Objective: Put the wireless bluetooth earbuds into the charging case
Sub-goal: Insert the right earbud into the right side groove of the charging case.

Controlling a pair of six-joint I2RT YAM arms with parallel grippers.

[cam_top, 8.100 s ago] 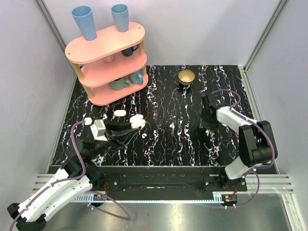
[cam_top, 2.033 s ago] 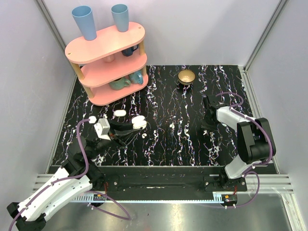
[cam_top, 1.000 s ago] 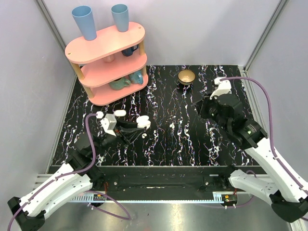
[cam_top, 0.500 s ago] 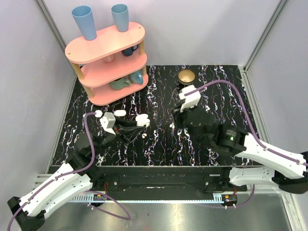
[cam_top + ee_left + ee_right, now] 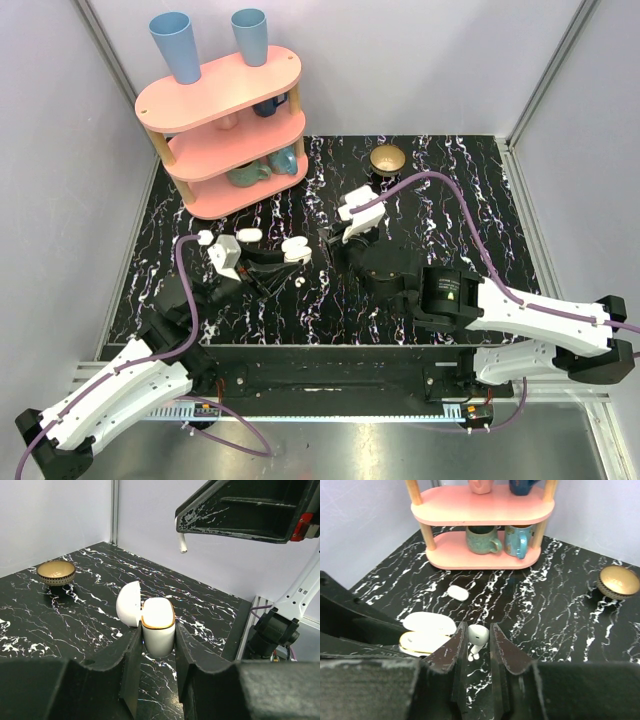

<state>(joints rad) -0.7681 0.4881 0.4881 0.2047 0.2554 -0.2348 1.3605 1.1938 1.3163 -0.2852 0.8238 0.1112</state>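
Note:
The charging case (image 5: 158,630) is a small white pod with a gold rim, and its lid (image 5: 128,604) hangs open to the left. My left gripper (image 5: 156,645) is shut on the case's lower half and holds it upright above the black marbled table. From above, the case (image 5: 296,250) is left of centre in the left gripper (image 5: 285,262). My right gripper (image 5: 477,630) is shut on one white earbud (image 5: 479,634), stem pointing down. The right gripper (image 5: 325,240) hovers just right of the case (image 5: 422,642) and above it. The earbud's stem (image 5: 182,542) hangs from the right gripper's fingers (image 5: 240,510).
A pink three-tier shelf (image 5: 225,125) with mugs and two blue cups stands at the back left. A gold bowl (image 5: 388,158) sits at the back centre. A small white oval object (image 5: 250,235) lies on the table behind the case. Pale walls enclose the table.
The right arm has swung from the right side across to the left, bringing its gripper close beside the case. The left arm and case have hardly moved.

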